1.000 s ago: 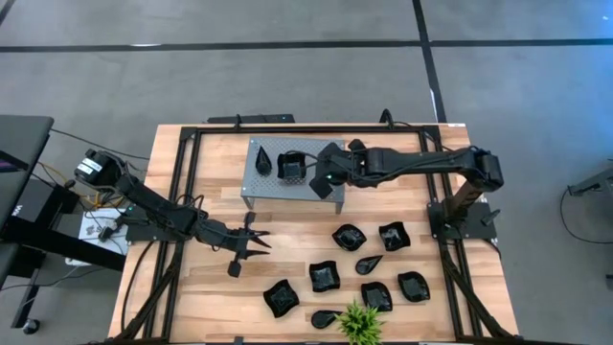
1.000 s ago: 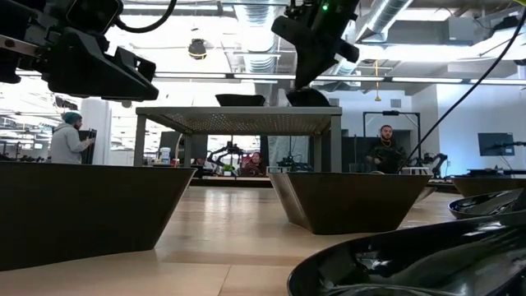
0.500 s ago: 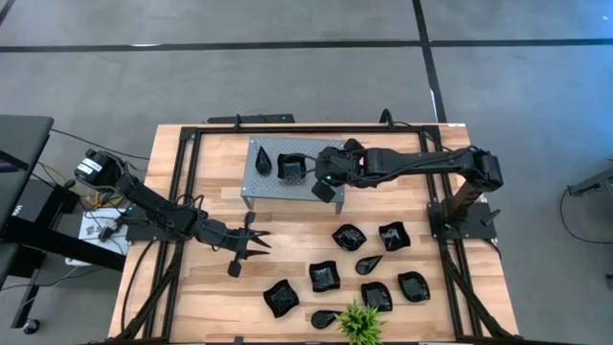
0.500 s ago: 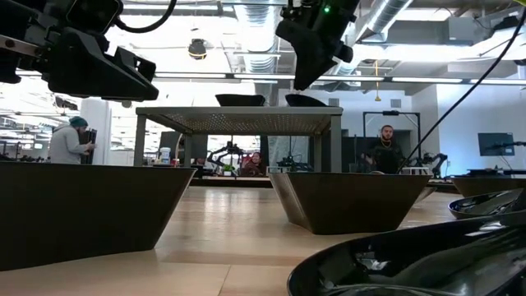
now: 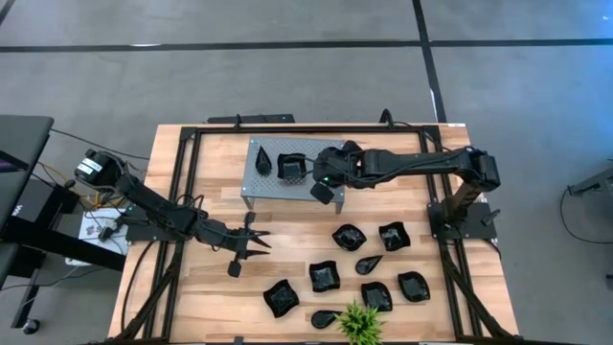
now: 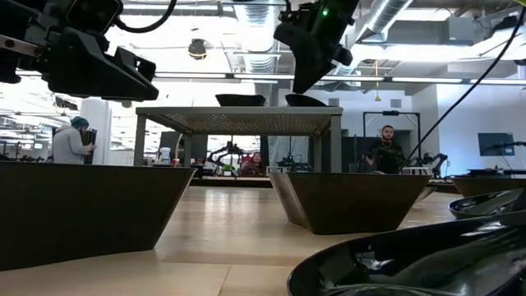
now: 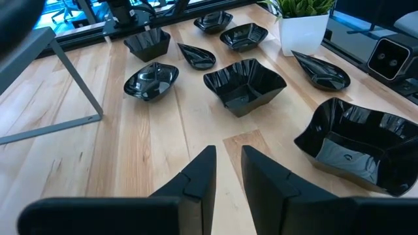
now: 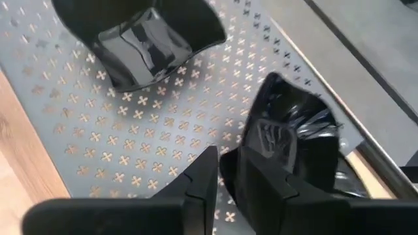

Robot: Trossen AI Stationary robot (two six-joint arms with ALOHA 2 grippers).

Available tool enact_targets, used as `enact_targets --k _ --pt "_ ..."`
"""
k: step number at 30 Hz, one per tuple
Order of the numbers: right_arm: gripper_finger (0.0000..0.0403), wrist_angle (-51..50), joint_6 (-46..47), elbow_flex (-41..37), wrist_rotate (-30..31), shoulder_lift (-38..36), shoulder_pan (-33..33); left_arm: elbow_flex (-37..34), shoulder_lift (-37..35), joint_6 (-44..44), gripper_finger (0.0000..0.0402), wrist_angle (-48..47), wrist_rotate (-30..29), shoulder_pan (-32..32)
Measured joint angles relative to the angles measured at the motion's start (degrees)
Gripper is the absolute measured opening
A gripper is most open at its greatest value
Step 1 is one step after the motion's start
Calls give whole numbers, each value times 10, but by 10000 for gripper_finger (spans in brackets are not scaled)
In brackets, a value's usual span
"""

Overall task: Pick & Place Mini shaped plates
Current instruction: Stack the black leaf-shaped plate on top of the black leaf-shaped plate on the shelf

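On top of the grey stand (image 5: pixel 287 168), at the far middle of the table (image 5: pixel 211 287), three black plates sit side by side. One squarish plate (image 5: pixel 291 167) rests near the stand's centre. A second plate (image 8: pixel 297 143) lies just beside it, at the stand's right edge, under the right gripper (image 5: pixel 326 182).

In the right wrist view this second plate rests rim up on the perforated metal, just ahead of the fingers. Those fingers are nearly closed with nothing between them, so the plate seems to have been let go. Its outline is irregular and roughly as wide as long, with no clear long axis; one raised corner points toward the squarish plate.

By this count three plates look placed. Eight more wait on the wood at the near right: a cluster of squarish, rounded and teardrop shapes (image 5: pixel 369 264) near a small green plant (image 5: pixel 360 324). The teardrop one points its tip toward the table's right side, with its long axis running diagonally.

The left gripper (image 5: pixel 257 241) hovers over bare wood at the near left, fingers slightly apart and holding nothing. The nearest loose plate (image 7: pixel 244 83) lies ahead of it.

Most of the job appears to remain.
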Motion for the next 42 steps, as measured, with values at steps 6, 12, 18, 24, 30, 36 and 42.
enact_targets --k 6,12,18,24,30,36,42 --pt "63 4 -9 -2 -1 26 -1 0 0 0 74 0 0 0" --pt "57 10 -13 -1 12 28 -8 0 0 0 74 0 1 0" --pt "7 10 -50 -1 10 28 -17 0 0 0 74 0 1 0" --pt "4 11 -58 -1 9 21 -18 0 0 0 74 0 1 0" --pt "3 17 -75 26 -23 12 2 0 0 0 74 0 0 0" --pt "2 12 -155 70 -16 12 20 0 0 -4 74 0 0 0" --pt "1 -51 -330 102 -30 12 27 0 0 -15 74 0 0 0"
